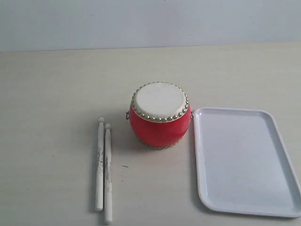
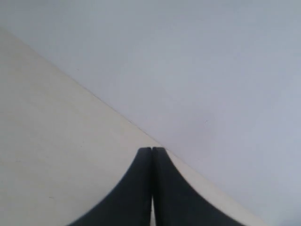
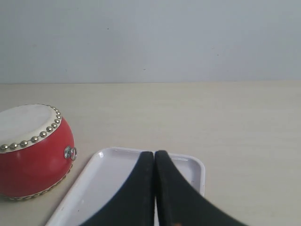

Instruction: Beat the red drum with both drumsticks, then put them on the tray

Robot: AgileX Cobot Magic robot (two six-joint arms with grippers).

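The red drum with cream skin and silver studs stands mid-table, also seen in the right wrist view as the red drum. Two white drumsticks lie side by side on the table left of it, tips pointing away. The white tray lies right of the drum, with nothing on it. Neither arm shows in the exterior view. My left gripper is shut with nothing in it, pointing level toward bare table and the wall. My right gripper is shut and empty short of the tray, pointing out over it.
A pale wooden table meets a plain grey-white wall at the back. The tray runs close to the right and front edges of the exterior view.
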